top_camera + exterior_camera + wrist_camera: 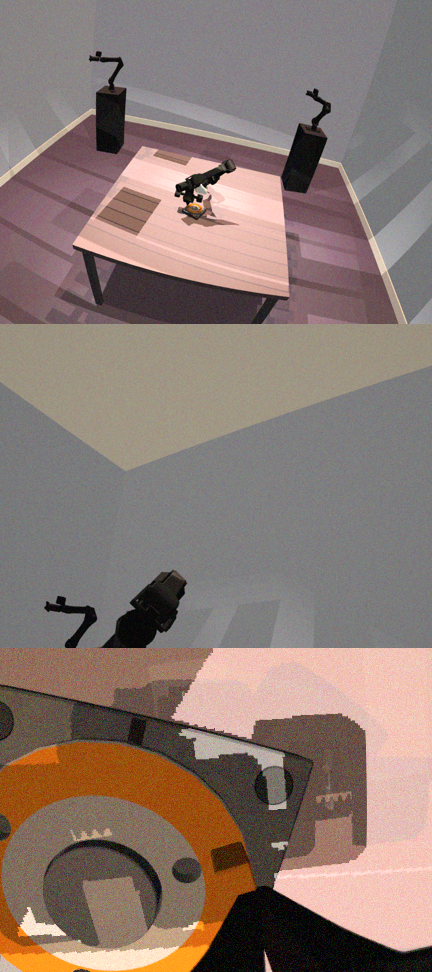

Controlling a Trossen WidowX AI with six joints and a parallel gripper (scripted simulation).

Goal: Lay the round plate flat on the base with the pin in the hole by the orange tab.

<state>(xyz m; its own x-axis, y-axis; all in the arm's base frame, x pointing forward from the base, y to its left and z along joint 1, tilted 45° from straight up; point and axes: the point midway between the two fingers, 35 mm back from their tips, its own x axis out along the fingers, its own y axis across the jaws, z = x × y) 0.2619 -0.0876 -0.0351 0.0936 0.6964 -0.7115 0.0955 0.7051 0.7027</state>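
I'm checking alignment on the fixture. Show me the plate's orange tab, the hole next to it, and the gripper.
orange tab (229,856), wrist view, on its dark top face.
hole (186,870), wrist view, at its centre, in the grey inner ring.
gripper (264,960), wrist view, on the shut black fingertips, bottom edge.

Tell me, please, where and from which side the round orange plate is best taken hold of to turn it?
I would take the plate by its raised orange tab at the rim, coming down from above with the jaws either side. It is the only part standing proud; the rest is a flat ring close over the base.
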